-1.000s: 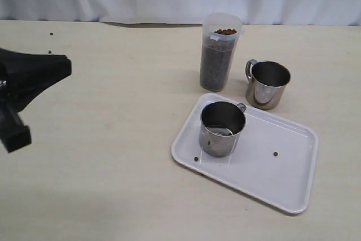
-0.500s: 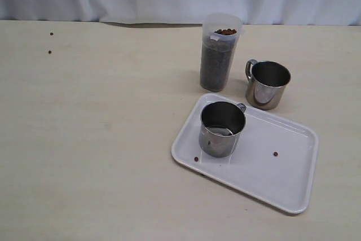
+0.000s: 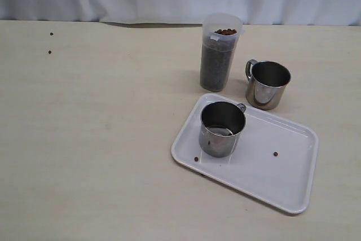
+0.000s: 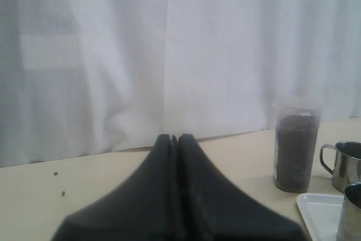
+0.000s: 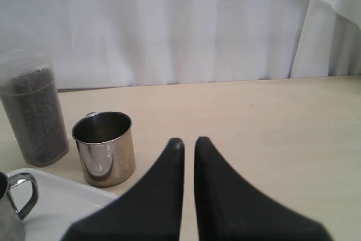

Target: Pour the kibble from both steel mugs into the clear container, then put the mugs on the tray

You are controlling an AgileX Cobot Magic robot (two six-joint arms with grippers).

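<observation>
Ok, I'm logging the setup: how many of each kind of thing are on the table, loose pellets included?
Mugs: 2
Container: 1
Tray: 1
Loose pellets: 5
Total: 9

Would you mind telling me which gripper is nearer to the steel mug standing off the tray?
Right. The right gripper is close to that mug, which stands just ahead of it to one side; the left gripper is much farther back.
</observation>
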